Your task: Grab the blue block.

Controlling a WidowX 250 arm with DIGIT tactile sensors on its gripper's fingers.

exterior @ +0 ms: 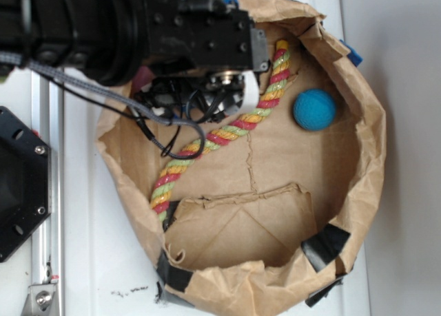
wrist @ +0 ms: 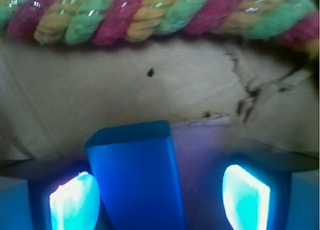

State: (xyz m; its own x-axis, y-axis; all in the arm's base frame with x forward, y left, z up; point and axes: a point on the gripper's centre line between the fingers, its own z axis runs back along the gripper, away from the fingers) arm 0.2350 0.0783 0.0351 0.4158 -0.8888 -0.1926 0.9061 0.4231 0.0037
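Wrist view: the gripper point(wrist: 160, 192) is standing wide open, its two glowing pads point(wrist: 72, 202) spread apart and gripping nothing. The blue block point(wrist: 135, 177) is sitting upright between them, crowding the left-hand pad in the frame and leaving a clear gap to the other; contact with the near pad cannot be confirmed. Likely the jaws are straddling the block ahead of a squeeze, so closing should centre it.

Beyond the block, creased brown paper point(wrist: 150, 97) is running up to a twisted multicolour rope point(wrist: 150, 17) across the top of the frame.

Exterior view: the arm point(exterior: 138, 27) is reaching into the upper left of a crumpled paper bag point(exterior: 372, 151), hiding the block. The teal ball point(exterior: 315, 109) is lying well apart, beyond the rope.
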